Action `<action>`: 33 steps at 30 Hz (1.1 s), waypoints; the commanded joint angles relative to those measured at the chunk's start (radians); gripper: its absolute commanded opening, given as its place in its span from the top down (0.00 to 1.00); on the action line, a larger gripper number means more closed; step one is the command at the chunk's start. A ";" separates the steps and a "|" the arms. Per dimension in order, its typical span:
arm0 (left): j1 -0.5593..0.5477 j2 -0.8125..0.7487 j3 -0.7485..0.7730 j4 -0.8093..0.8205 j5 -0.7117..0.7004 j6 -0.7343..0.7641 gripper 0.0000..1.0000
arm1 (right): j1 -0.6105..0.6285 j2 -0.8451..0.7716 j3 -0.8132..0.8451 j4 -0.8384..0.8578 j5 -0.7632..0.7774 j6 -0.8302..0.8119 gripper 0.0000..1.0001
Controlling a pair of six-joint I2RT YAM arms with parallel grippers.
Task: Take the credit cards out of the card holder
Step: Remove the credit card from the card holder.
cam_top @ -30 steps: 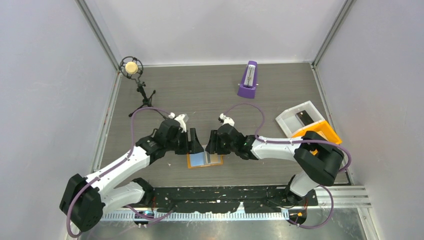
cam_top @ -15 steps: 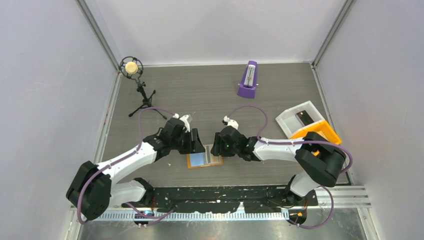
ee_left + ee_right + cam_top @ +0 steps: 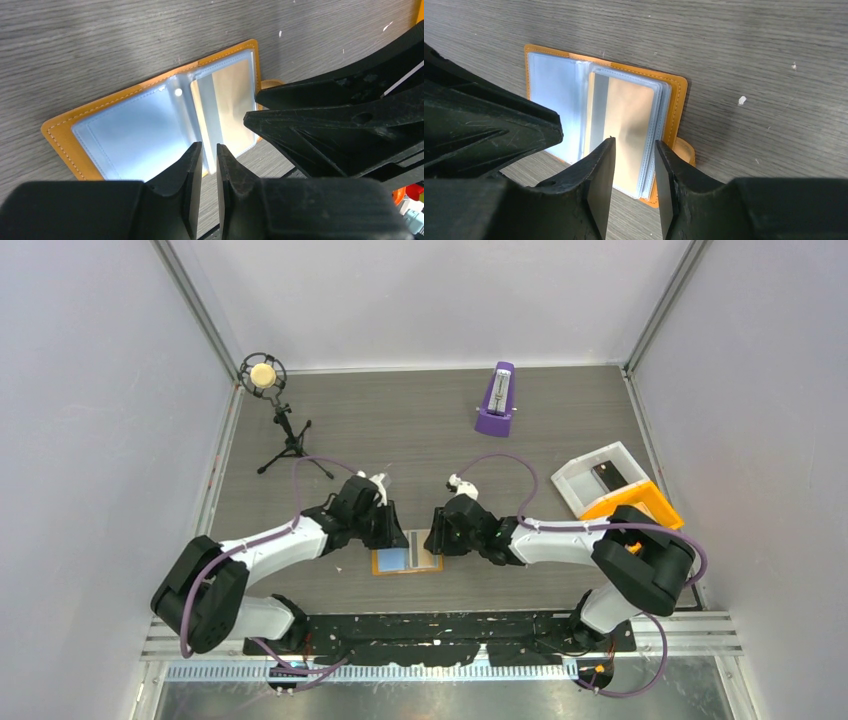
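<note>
1. the card holder (image 3: 408, 560) is laid open and flat on the grey table (image 3: 420, 430), near the front edge and about midway across, just ahead of the arm bases.
2. the table is closed in by walls at the left, the back and the right; a wide stretch of bare top is left behind the holder, toward the purple metronome (image 3: 497, 400).
3. the two claws are held close together over the holder, and its snap tab (image 3: 684, 150) is seen sticking out past the orange stitched edge.
4. the left gripper (image 3: 208, 150) is held over the holder's near edge by the fold, its fingers parted by only a thin slit; nothing is seen clamped in it.
5. the right gripper (image 3: 634, 145) is held with a wider gap over the near edge of the clear sleeves; whether they are touched cannot be told.
6. one holder is counted, with two cards seen in it: a light blue card (image 3: 125, 135) in one side and a grey-striped card (image 3: 624, 120) in the top sleeve of the other.
7. one metronome, one microphone (image 3: 264, 375) on a stand, one white bin (image 3: 575, 485) with a dark flat thing (image 3: 610, 476) inside, and one orange bin (image 3: 655, 502) are also counted.
</note>
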 commanded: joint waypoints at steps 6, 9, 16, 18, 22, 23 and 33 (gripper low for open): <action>0.004 0.046 -0.014 0.099 0.036 -0.016 0.82 | 0.001 -0.058 0.012 0.015 0.020 -0.004 0.59; 0.005 0.059 -0.010 0.092 0.035 -0.011 0.84 | 0.001 -0.048 0.016 0.024 0.018 -0.003 0.59; 0.004 0.074 -0.015 0.086 0.033 -0.009 0.86 | 0.001 -0.025 0.022 0.027 0.014 0.002 0.59; 0.004 0.079 -0.017 0.085 0.033 -0.009 0.87 | 0.001 -0.018 0.025 0.027 0.012 0.002 0.59; 0.004 0.084 -0.011 0.066 0.039 -0.007 0.87 | 0.001 -0.003 0.033 0.023 0.006 0.000 0.58; 0.004 0.083 -0.009 0.061 0.040 -0.006 0.87 | 0.001 -0.002 0.032 0.025 0.005 0.000 0.58; 0.005 0.106 -0.001 0.062 0.055 -0.001 0.87 | 0.001 0.008 0.033 0.047 -0.011 -0.008 0.61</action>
